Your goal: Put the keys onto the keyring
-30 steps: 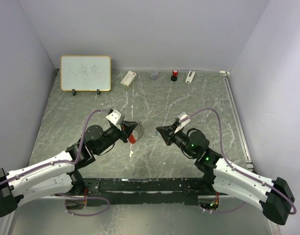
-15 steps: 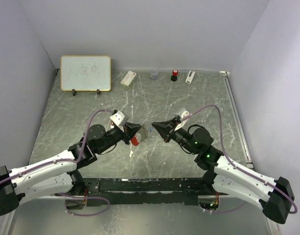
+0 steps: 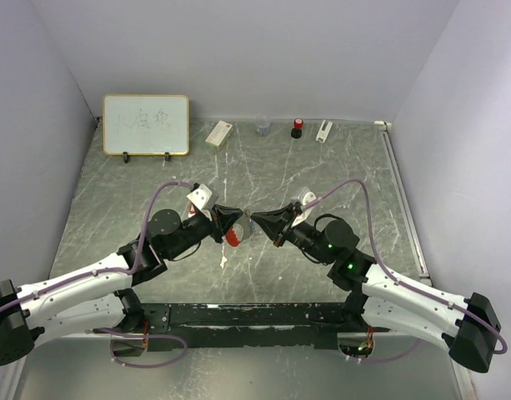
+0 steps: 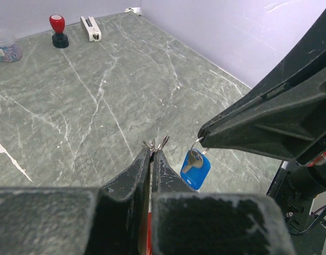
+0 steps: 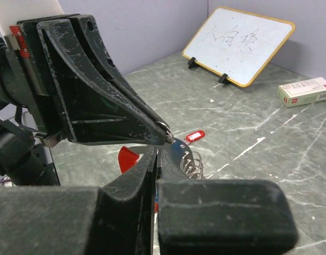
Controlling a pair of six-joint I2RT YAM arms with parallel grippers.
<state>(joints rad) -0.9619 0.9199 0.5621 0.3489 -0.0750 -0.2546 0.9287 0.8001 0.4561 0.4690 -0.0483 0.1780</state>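
My left gripper [image 3: 237, 223] hangs above the middle of the table, shut on the keyring. Thin grey ring ends [image 4: 154, 143] stick out past its tips, and the red fob [image 3: 229, 237] hangs under them. My right gripper [image 3: 255, 220] faces it tip to tip, shut on the small wire loop of the blue key [image 4: 195, 169], which dangles below. In the right wrist view the left gripper's tip [image 5: 167, 134] sits just above my right fingertips [image 5: 152, 159]. A red-headed key [image 5: 194, 136] hangs on the keyring. Grey ring coils [image 5: 192, 162] show beside it.
A whiteboard [image 3: 146, 124] stands at the back left. Along the back wall are a white box [image 3: 218, 133], a clear cup [image 3: 263, 127], a red stamp [image 3: 298, 127] and a small white block [image 3: 323, 131]. Walls close in on three sides.
The two grippers have closed in on each other. The right one moved left with the blue key, the left one edged right, and their tips now nearly touch.
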